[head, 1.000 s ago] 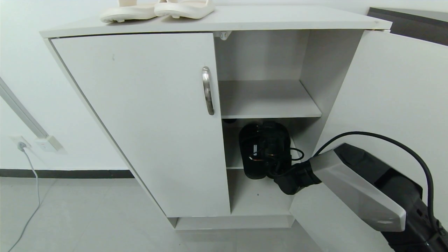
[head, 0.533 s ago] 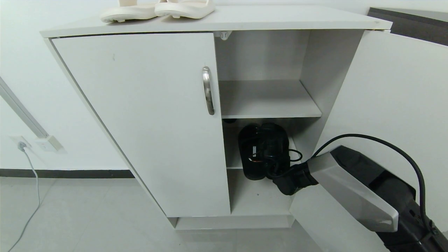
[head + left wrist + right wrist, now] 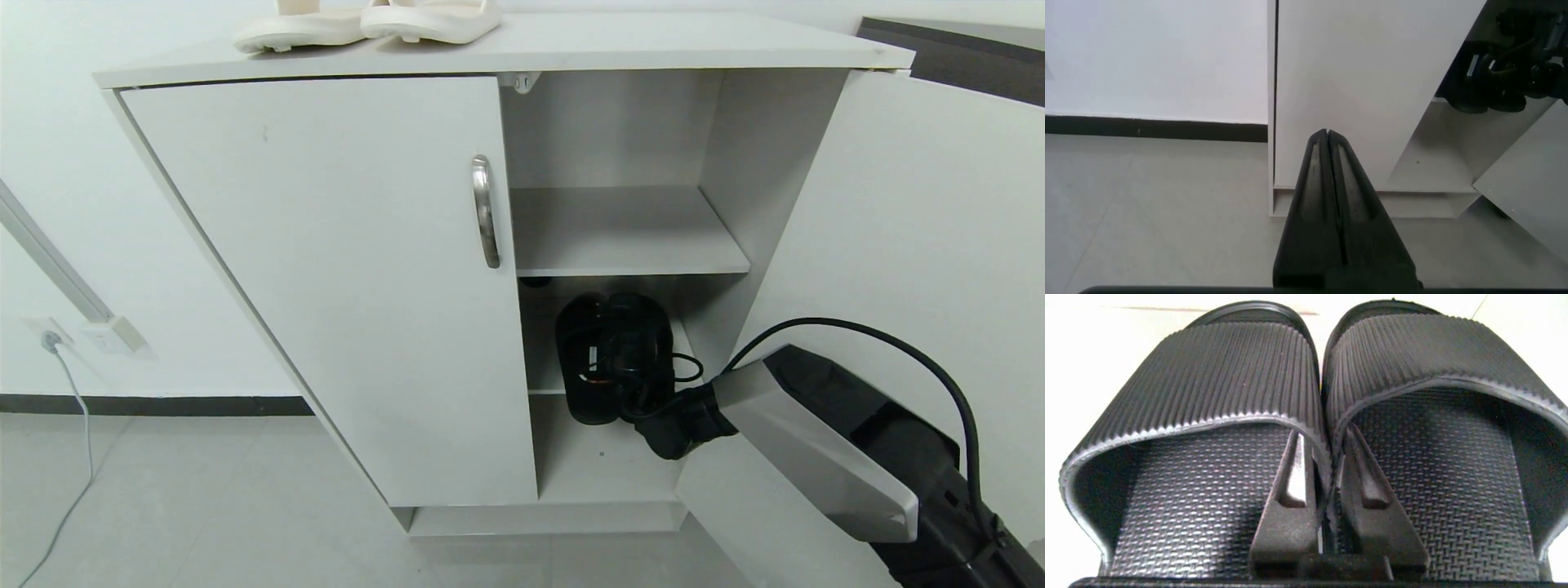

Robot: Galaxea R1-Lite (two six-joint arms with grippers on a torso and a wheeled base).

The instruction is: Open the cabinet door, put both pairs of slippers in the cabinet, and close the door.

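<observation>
- black slippers (image 3: 1233,384): matte black, straps ribbed in fine parallel lines, footbeds in a small diamond-grid texture.
- cream slippers (image 3: 367,24): plain off-white, no pattern.
- cabinet (image 3: 653,41): plain white outside, shelves the same white; door handle (image 3: 485,212) brushed silver.
- right gripper (image 3: 1327,449) and left gripper (image 3: 1327,140): black.
- floor (image 3: 204,506): pale grey tiles; skirting (image 3: 147,405) black; wall (image 3: 82,163) white.

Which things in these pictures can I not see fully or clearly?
- White slippers: head view, cut off by the top edge.
- Left inside of the cabinet: head view, hidden behind the closed left door.
- Whether the black slippers touch the lower shelf: head view, the right gripper covers them.
</observation>
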